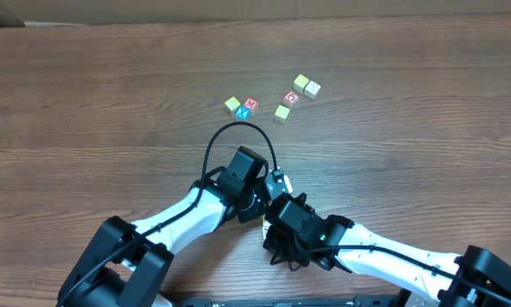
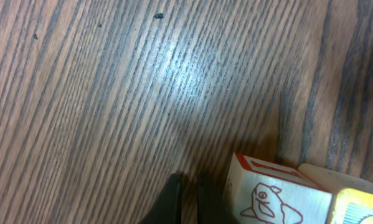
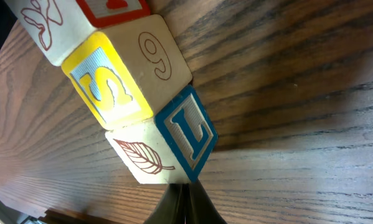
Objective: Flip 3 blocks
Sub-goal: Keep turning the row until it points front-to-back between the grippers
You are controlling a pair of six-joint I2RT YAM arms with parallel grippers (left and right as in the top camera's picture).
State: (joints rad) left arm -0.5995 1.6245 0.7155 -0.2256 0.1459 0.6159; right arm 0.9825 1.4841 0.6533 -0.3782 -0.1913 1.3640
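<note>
From above, the left arm (image 1: 238, 175) and the right arm (image 1: 306, 226) meet close to the near edge of the counter (image 1: 84, 102). Their wrists hide most of what lies between them. Well apart from the arms, loose cubes lie scattered, among them a red "M" cube (image 1: 251, 103) and a red "O" cube (image 1: 292, 97).

In the left wrist view, the left fingers (image 2: 169, 202) are pressed together with nothing between them. Just beside them stands the red-edged block (image 2: 267, 193), with a small line drawing on its pale face. The yellow-faced block (image 2: 360, 208) touches it on the other side.

In the right wrist view, three blocks lie in one row, each touching the next: the red-edged block, the yellow-faced block with "S" and "9", then the blue-edged block (image 3: 174, 140) with "L" and a leaf. The right fingers (image 3: 198, 211) are closed and empty, their tips at this block's lower corner.
</note>
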